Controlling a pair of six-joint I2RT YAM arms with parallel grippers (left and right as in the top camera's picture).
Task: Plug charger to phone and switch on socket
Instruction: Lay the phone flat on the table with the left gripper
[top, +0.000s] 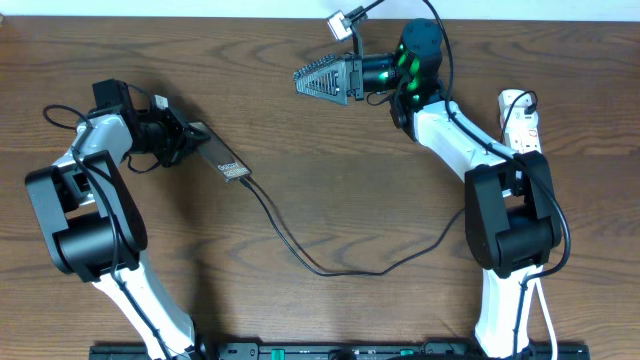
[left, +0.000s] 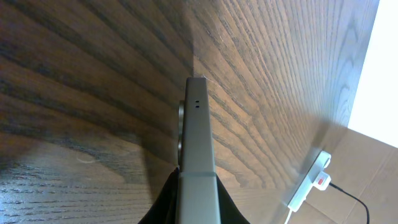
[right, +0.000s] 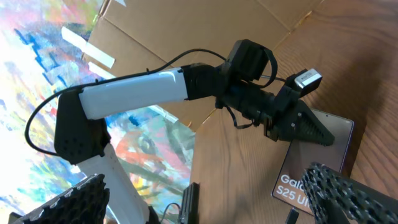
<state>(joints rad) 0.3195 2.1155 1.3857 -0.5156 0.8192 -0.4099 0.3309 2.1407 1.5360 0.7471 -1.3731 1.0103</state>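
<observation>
The phone (top: 224, 162) is held just over the wooden table at the left, a dark-brown slab with white text. My left gripper (top: 188, 136) is shut on its far end. The left wrist view shows its grey edge (left: 198, 137) between the black fingers (left: 198, 210). The charger (top: 320, 268) is a thin black cable running from the phone's near end in a loop towards the right; its plug tip (right: 290, 216) sits at the phone's (right: 323, 146) edge. The socket (top: 520, 118) is a white strip at the far right, also in the left wrist view (left: 309, 182). My right gripper (top: 322, 80) is open and empty, held high and pointing left.
The right arm's elbow (top: 510, 220) partly covers the socket's near end. A black rail (top: 330, 350) runs along the table's front edge. Cardboard (right: 186, 25) and a colourful cloth (right: 37, 56) lie beyond the table's left side.
</observation>
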